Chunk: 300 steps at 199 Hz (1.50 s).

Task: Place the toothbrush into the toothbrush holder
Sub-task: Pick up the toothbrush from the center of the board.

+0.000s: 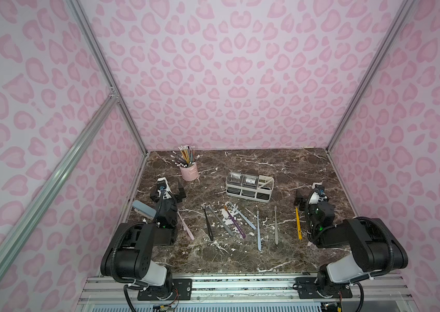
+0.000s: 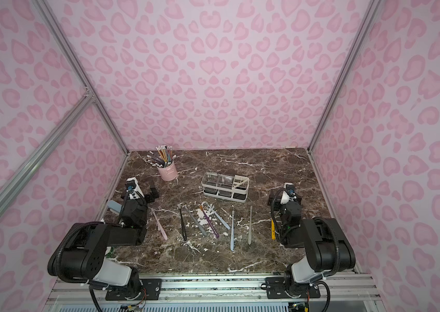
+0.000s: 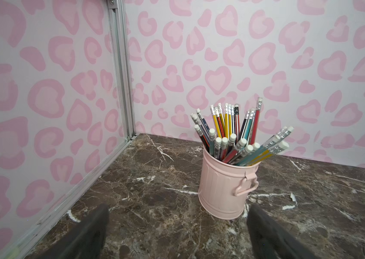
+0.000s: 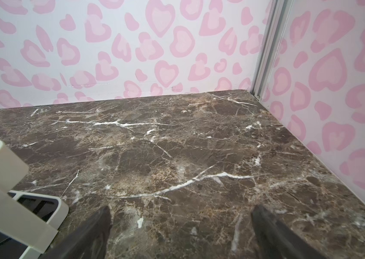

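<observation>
My left hand (image 3: 177,214) and right hand (image 4: 181,213) gape empty. Toothbrushes (image 1: 258,232) lie flat between them, easy picking, near the toothbrush holder (image 1: 269,190).

Dark brown marble-look table (image 1: 281,173) w/ white veins is carrying everything. Pink pencil cup (image 1: 189,171) is standing upright nr the far L corner, stuffed w/ pencils. White toothbrush holder (image 1: 270,187) is sitting abt mid-table, well apart from the cup. Closer to the front, brushes are lying flat in a loose row, L to R: pink toothbrush (image 1: 186,225), black toothbrush (image 1: 208,222), dark grey toothbrush (image 1: 221,220), purple toothbrush (image 1: 236,222), pale blue toothbrush (image 1: 243,216), long blue toothbrush (image 1: 258,231), light grey toothbrush (image 1: 276,225), yellow toothbrush (image 1: 298,224). Blue block (image 1: 143,208) is sitting by the L edge, partly hidden.
</observation>
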Each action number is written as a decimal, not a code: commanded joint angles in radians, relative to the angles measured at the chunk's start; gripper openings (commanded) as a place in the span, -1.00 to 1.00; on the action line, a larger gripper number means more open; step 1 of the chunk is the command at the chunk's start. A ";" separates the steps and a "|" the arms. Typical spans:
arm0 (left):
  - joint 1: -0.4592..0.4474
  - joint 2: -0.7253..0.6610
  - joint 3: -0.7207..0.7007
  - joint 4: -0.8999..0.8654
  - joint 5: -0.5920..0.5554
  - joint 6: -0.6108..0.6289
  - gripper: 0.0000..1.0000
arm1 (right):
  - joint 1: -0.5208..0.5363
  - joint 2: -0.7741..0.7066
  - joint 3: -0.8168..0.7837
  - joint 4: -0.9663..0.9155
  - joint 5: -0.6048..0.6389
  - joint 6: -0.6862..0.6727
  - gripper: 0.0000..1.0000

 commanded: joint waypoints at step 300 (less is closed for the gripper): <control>-0.006 -0.059 0.087 -0.146 -0.059 -0.007 0.96 | 0.067 -0.319 0.176 -0.494 0.280 0.145 1.00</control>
